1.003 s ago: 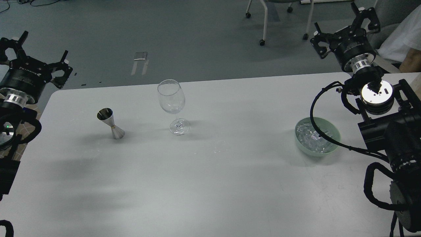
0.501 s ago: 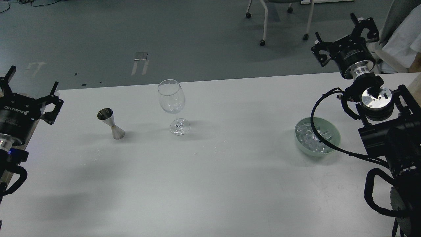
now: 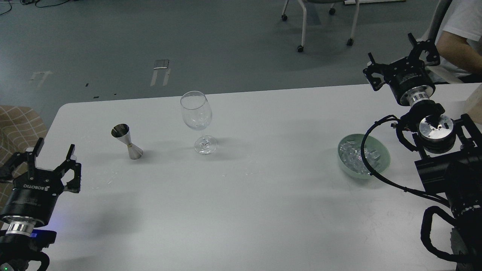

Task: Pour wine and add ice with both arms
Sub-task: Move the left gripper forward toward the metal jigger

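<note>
An empty clear wine glass [image 3: 196, 120] stands upright on the white table [image 3: 241, 195], left of centre. A steel jigger [image 3: 127, 141] stands to its left. A pale green bowl [image 3: 380, 157] at the right holds the ice [image 3: 352, 158], many small clear cubes. My left gripper [image 3: 52, 148] is open and empty at the table's left edge, below and left of the jigger. My right gripper [image 3: 391, 49] is open and empty, raised beyond the table's far right edge, behind the bowl. A black cable crosses over the bowl.
A person in a white shirt [image 3: 461, 30] sits at the far right. Chair legs on castors [image 3: 301, 26] stand on the floor behind the table. A checked seat [image 3: 19, 124] shows at the left edge.
My left arm has dropped down and towards me, from beyond the table's far left corner to its left edge. My right gripper has moved slightly right and down. Glass, jigger and bowl have not moved.
</note>
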You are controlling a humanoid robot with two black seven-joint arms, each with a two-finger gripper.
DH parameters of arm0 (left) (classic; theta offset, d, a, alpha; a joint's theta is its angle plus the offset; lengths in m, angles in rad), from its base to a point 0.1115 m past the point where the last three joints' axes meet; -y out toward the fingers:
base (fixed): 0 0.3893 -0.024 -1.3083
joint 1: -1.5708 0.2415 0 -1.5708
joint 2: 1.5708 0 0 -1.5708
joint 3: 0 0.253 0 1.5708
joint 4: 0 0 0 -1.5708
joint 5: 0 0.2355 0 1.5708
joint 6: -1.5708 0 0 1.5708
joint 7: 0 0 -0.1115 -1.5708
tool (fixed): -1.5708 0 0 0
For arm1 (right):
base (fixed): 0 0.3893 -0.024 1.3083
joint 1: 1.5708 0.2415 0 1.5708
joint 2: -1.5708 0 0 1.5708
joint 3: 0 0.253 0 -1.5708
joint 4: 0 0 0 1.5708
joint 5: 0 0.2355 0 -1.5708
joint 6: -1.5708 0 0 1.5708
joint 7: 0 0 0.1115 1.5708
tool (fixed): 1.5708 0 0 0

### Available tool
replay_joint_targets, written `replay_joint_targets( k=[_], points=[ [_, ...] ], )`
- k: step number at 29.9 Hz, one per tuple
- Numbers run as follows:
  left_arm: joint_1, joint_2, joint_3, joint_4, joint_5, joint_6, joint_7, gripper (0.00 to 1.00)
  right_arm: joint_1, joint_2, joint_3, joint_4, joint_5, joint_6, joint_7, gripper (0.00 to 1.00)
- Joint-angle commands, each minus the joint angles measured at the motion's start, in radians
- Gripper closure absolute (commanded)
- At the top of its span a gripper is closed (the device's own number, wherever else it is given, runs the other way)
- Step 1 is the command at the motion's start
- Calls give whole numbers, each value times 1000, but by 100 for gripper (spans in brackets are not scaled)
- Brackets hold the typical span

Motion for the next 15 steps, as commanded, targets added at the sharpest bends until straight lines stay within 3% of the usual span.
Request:
replay_joint_targets(
  k=[1,11,15],
  points=[
    [18,-56,60,-29,6,0,2,37,-23,-4,0,11,0,1,-2,0],
    [-25,-67,120,-5,15,29,5,35,-98,-4,0,94,0,0,-2,0],
    [-104,-70,149,50,29,38,20,41,-101,-6,0,95,0,0,-2,0]
  ],
)
